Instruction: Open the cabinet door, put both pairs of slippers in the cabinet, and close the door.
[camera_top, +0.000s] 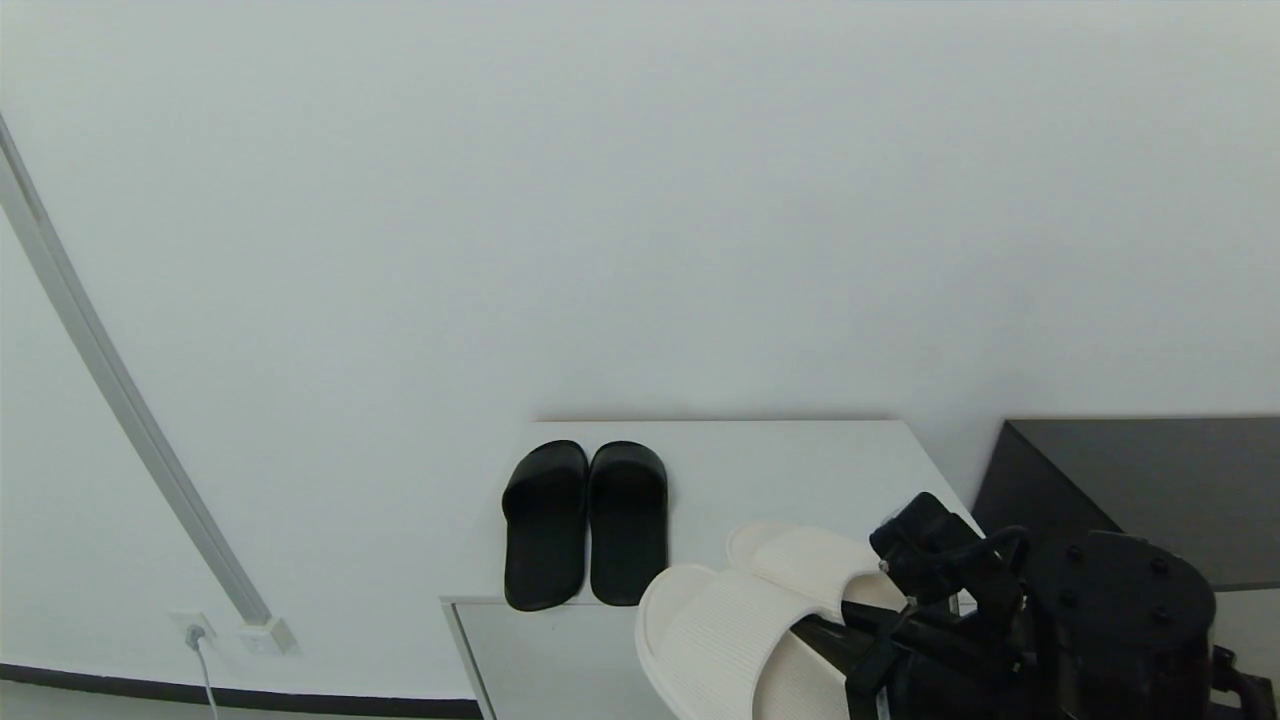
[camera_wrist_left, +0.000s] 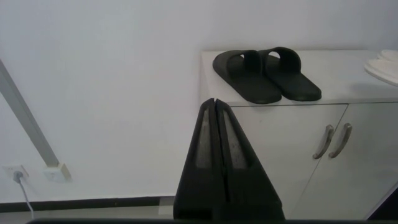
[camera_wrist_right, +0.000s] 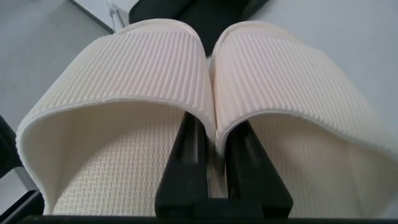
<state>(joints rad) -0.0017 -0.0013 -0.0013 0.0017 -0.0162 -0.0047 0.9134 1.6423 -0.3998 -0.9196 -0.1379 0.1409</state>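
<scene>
Inside the cream slippers (camera_wrist_right: 155, 68), right wrist view shows the right hand (camera_wrist_right: 213, 146) clamped.

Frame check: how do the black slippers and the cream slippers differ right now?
The black slippers have smooth straps; the cream slippers have ribbed ones. The black slippers lie flat and untouched on the cabinet top; the cream slippers are clamped by the right gripper and overhang the cabinet's front edge. In each pair, the slippers sit side by side.
</scene>
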